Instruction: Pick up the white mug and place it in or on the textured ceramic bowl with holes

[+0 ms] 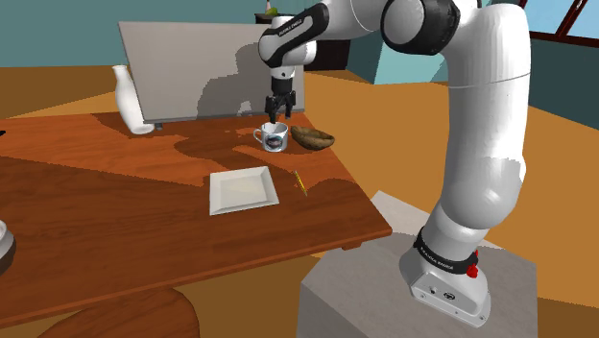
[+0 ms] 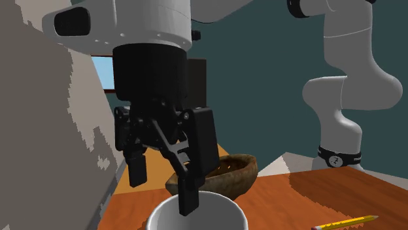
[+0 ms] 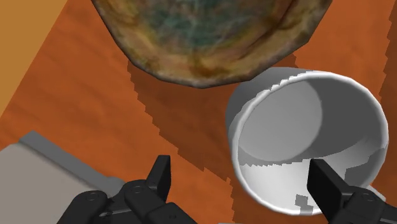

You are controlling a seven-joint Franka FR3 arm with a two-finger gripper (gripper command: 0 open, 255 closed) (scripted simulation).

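End effector spread, straddling white mug rim; brown bowl just beside.

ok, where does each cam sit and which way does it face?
Shoulder view: beside and behind the stand, looking down over the table; the arm shows.
Second exterior view: low by the mug, facing back toward the arm's base; claw looms close.
Wrist view: on the hand, looking down at the mug and bowl; both fingers show.
Shared: all three show mug, bowl, claw.
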